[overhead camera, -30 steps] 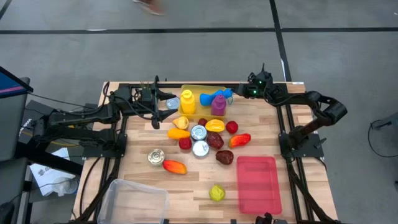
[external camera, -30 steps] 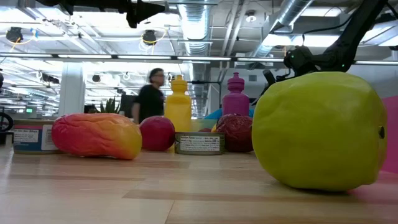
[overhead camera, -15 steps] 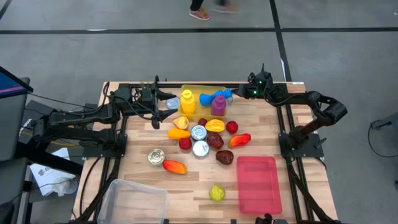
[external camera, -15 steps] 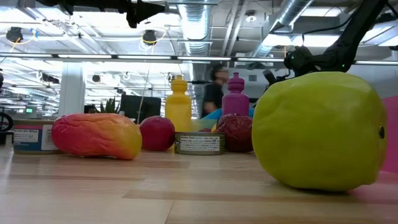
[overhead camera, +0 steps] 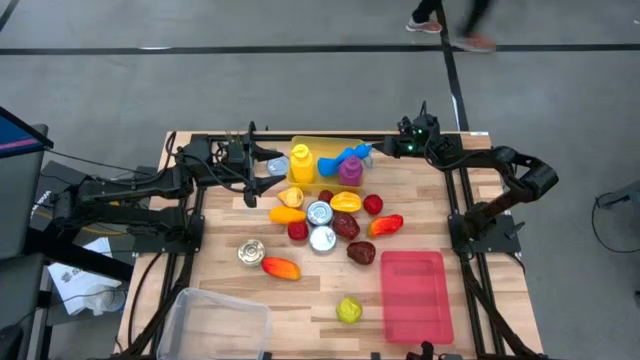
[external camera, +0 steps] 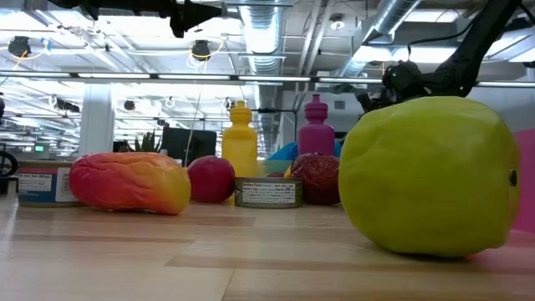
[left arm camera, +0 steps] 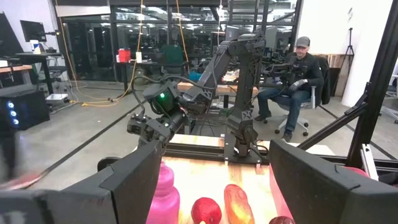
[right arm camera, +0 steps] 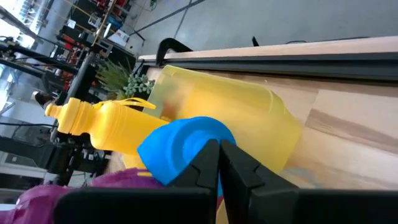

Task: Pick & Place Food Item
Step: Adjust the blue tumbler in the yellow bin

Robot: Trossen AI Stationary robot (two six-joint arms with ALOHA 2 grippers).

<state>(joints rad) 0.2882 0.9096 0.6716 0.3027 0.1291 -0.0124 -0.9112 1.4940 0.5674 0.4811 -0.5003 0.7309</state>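
Now | right gripper (right arm camera: 219, 163): closed, at blue bottle (right arm camera: 180, 148) | left gripper (overhead camera: 262, 172): spread wide, empty

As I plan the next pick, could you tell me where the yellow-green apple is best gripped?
Grip the yellow-green apple across its widest middle, coming straight down from above. It is round, sits alone on bare table, and the red tray stays clear beside it.
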